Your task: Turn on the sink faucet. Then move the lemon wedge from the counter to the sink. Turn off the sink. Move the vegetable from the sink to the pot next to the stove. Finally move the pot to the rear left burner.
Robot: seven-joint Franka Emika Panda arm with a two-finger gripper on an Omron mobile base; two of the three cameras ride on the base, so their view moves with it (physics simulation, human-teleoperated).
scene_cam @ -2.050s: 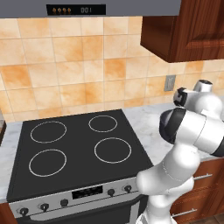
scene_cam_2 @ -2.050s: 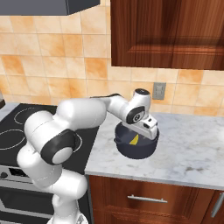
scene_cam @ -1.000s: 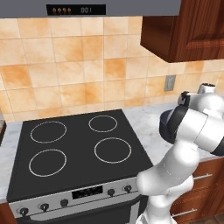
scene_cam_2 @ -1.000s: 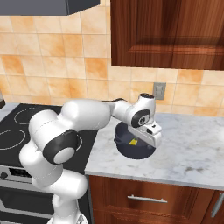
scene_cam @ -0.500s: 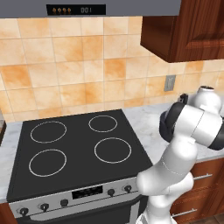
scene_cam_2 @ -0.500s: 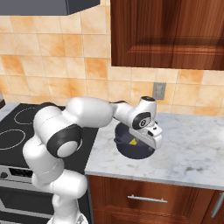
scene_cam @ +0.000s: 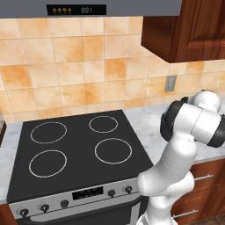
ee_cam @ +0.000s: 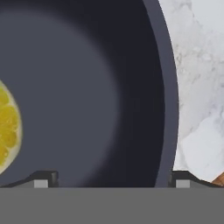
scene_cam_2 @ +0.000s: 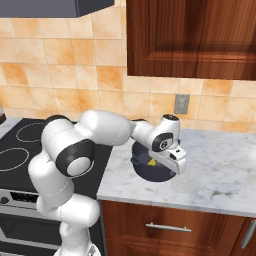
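Hand view: gripper [ee_cam: 111, 178] sits low over the pot [ee_cam: 78, 96], fingers spread wide apart. One fingertip [ee_cam: 41, 178] shows at bottom left over the pot's inner floor, the other at bottom right outside the rim, over the counter [ee_cam: 197, 87]. So the jaws straddle the pot's right wall; no contact visible, nothing held.

Lemon wedge [ee_cam: 8, 127] lies flat on the pot floor at the left edge of the hand view, cut face up, partly cropped by the frame.

Right base view: pot [scene_cam_2: 150, 167] stands on the marble counter [scene_cam_2: 215, 175] at frame centre, just right of the stove [scene_cam_2: 20, 150]. The hand covers the pot's right side; a bit of yellow wedge [scene_cam_2: 151, 162] shows inside next to it. Arm reaches in from lower left.

Left base view: stove [scene_cam: 74, 149] in the centre-left, all four rings bare; rear left burner [scene_cam: 48, 132] in the upper left of the cooktop. Arm rises at lower right, its elbow blocking the counter stretch where the pot stands.
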